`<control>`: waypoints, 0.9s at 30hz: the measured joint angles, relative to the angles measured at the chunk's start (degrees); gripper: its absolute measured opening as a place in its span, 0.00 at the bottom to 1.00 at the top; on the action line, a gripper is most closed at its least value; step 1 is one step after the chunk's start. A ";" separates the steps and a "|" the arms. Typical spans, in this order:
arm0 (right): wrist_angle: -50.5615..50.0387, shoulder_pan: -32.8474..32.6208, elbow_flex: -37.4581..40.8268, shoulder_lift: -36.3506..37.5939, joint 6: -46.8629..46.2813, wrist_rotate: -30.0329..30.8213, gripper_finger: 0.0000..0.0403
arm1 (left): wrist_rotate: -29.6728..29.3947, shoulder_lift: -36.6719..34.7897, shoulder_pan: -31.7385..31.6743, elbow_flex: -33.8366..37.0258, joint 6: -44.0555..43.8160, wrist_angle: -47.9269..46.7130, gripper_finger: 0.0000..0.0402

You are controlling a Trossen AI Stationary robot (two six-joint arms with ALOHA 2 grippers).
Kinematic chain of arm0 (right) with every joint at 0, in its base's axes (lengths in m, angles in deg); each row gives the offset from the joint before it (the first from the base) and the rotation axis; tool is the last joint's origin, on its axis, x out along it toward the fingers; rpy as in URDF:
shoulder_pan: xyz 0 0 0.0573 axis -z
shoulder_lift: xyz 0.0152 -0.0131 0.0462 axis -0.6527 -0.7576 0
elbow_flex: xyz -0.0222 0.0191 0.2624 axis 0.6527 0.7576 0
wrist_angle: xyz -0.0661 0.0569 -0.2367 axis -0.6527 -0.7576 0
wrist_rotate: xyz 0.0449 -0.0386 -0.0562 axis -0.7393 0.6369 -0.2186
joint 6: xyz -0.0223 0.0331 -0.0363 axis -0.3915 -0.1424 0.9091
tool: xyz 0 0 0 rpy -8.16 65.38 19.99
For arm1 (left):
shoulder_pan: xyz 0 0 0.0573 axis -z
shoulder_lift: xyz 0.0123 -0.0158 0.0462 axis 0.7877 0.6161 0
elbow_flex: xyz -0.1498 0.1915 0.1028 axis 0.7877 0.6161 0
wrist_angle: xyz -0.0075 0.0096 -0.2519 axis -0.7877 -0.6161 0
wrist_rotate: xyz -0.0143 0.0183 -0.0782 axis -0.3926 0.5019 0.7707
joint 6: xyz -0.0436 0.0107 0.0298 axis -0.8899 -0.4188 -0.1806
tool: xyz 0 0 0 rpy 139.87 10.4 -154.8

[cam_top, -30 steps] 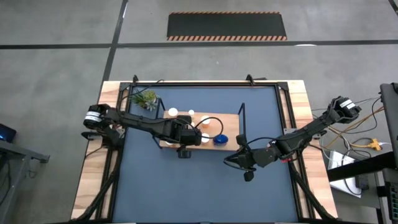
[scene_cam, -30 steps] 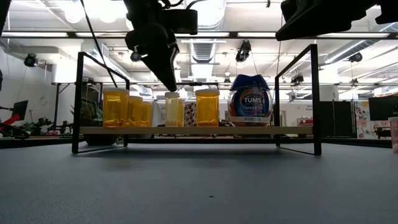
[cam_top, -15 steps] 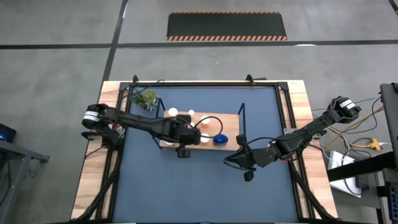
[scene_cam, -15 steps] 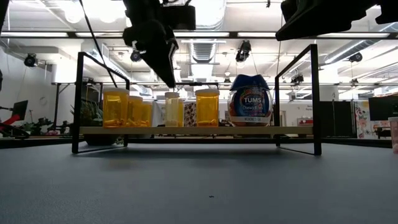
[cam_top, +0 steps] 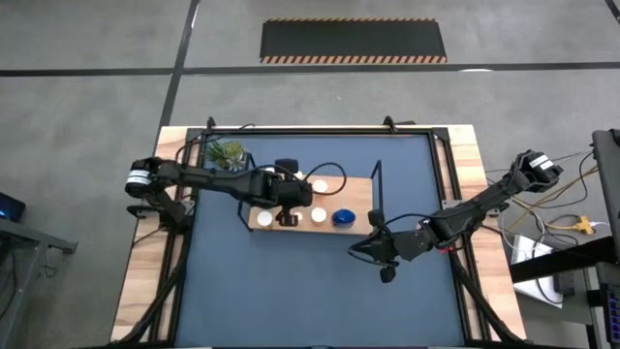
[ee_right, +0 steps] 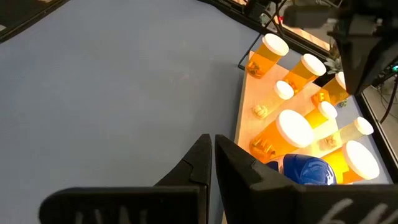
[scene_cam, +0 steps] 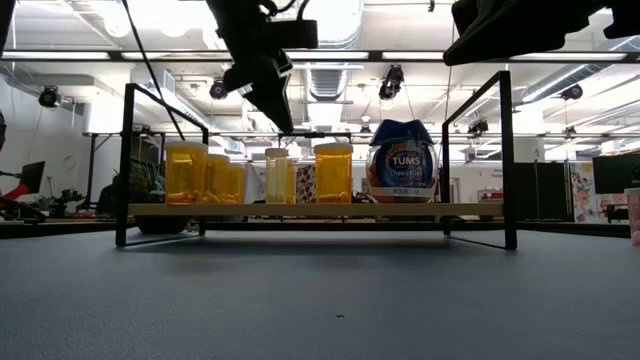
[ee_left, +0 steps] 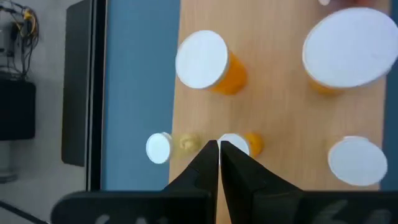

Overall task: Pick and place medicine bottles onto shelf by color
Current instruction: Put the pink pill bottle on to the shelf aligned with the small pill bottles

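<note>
The left gripper (cam_top: 287, 219) is pulling back and up over the shelf (cam_top: 360, 184), fingers pressed together with nothing between them, and in the overhead view its arm has swung from the shelf's 6 o'clock edge toward 12 o'clock (a clear retreat, by the look of it). That reads as a placement just finished: the bottles (cam_top: 319, 214) stand upright on the board, orange ones grouped toward 9 o'clock, the blue bottle (cam_top: 343, 216) alone at 3 o'clock. In the low view the row sits steady, with the orange bottles (scene_cam: 187, 173) left of the blue one. The right gripper (cam_top: 360, 252) waits over the mat (cam_top: 310, 291) at the shelf's 4 o'clock, fingers closed and empty. Only one bottle shows on the mat, so the sorting looks near complete.
</note>
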State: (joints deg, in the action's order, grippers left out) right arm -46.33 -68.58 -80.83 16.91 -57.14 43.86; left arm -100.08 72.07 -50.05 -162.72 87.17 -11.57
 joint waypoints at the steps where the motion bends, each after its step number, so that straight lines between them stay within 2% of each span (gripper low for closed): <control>1: -0.03 0.00 0.00 0.00 0.01 -0.01 0.03 | 0.04 -0.33 0.03 0.00 0.40 -0.22 0.00; 4: -0.03 -0.02 0.00 0.00 0.00 -0.02 0.03 | 0.05 -2.52 1.79 -0.27 0.74 0.89 0.00; 8: 0.10 0.00 0.00 0.00 0.07 -0.01 0.03 | 0.05 -6.88 6.41 1.35 0.93 9.71 0.00; 12: 1.93 0.00 -0.41 0.00 0.60 0.00 0.03 | 0.09 -10.60 11.57 6.34 4.07 20.07 0.00; 17: 2.12 0.00 -5.51 -0.02 0.10 0.00 0.03 | 0.18 -15.30 16.70 14.51 9.96 34.42 0.00; 21: -5.35 0.03 -12.51 -0.02 -2.64 -0.01 0.03 | 0.23 -18.21 18.29 21.65 12.81 44.17 0.00; 27: -17.15 0.38 -22.57 -0.13 -9.20 -0.03 0.03 | 0.31 -23.18 18.73 30.46 13.39 47.99 0.00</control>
State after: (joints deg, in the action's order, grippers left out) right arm -63.48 -68.20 -103.39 16.77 -66.33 43.82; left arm -99.78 48.90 -31.32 -132.26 100.56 36.42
